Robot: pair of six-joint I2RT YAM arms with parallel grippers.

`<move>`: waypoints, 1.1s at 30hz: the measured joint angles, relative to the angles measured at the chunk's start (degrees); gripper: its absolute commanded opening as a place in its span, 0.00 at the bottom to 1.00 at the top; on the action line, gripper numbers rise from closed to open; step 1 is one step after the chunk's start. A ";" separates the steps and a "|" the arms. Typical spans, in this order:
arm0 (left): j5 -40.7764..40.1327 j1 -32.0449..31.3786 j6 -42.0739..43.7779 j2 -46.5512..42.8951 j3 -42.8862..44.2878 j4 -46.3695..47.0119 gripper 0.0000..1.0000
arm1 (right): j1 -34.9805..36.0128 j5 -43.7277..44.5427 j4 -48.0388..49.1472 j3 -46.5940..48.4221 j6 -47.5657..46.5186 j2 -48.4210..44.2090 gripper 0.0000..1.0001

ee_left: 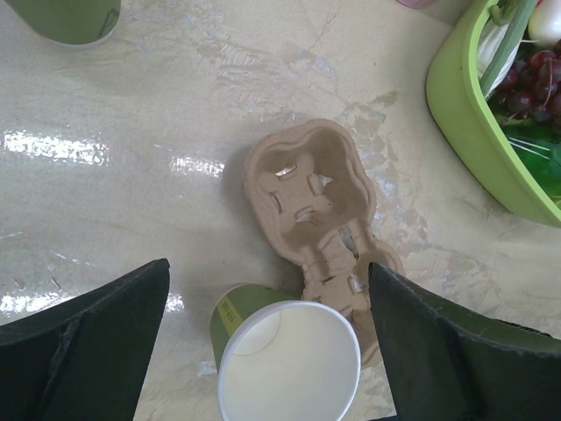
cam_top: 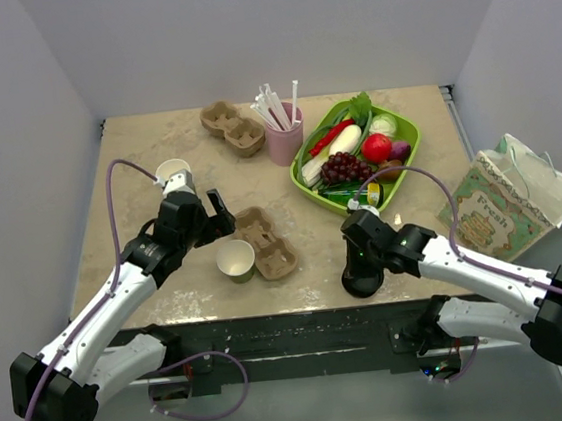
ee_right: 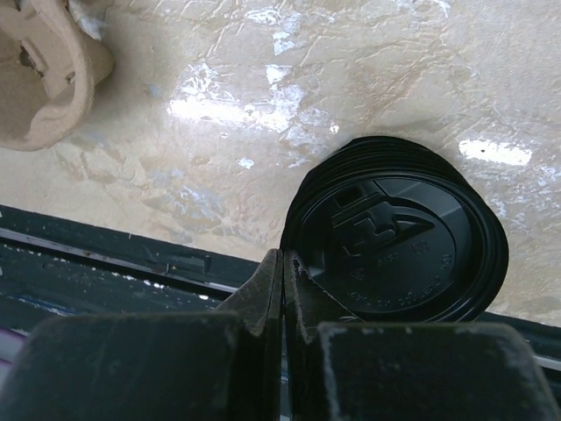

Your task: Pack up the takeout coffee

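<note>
No lidded takeout coffee shows in any view. A lidless paper cup (cam_top: 236,260) with green sides (ee_left: 230,316) stands against a brown pulp cup carrier (cam_top: 266,240) (ee_left: 307,189). My left gripper (cam_top: 204,217) (ee_left: 267,351) hovers just above and behind this cup, its fingers wide open on either side of it and touching nothing. Near the table's front edge sits a low stack of black lids (cam_top: 361,284) (ee_right: 412,237). My right gripper (cam_top: 360,260) (ee_right: 285,263) points down at the stack's left rim, with its fingers pressed together on the edge of the top lid.
A second lidless cup (cam_top: 172,170) (ee_left: 66,17) stands behind the left arm. Another carrier (cam_top: 232,125) and a pink cup of straws (cam_top: 283,138) are at the back. A green tray (cam_top: 410,135) (ee_left: 456,114) holds vegetables. A printed bag (cam_top: 502,205) lies at the right.
</note>
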 measured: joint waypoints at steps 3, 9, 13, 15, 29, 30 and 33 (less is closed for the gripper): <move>0.00 0.00 0.00 0.00 0.00 0.00 1.00 | 0.13 0.48 -0.44 0.00 0.00 -0.96 0.00; 0.07 0.00 0.00 -0.15 0.00 0.04 1.00 | 0.63 0.94 -1.29 0.04 -0.57 -3.82 0.00; 0.13 0.00 0.00 -0.20 0.00 0.20 1.00 | 0.72 1.20 -2.01 0.50 -1.51 -4.83 0.00; 0.15 0.00 0.00 -0.20 0.00 0.28 1.00 | 0.74 1.25 -2.34 0.94 -2.08 -5.09 0.00; 9.79 -0.11 2.05 -2.67 -1.03 4.96 1.00 | 0.76 -1.53 0.72 0.44 -5.29 -4.85 0.00; 11.85 -0.26 2.19 -3.34 -1.53 6.19 1.00 | 0.74 -1.97 1.14 0.00 -5.16 -5.14 0.00; 15.32 -3.30 2.34 -3.87 -1.99 9.60 1.00 | 0.74 -2.25 1.75 -1.20 -4.24 -6.43 0.00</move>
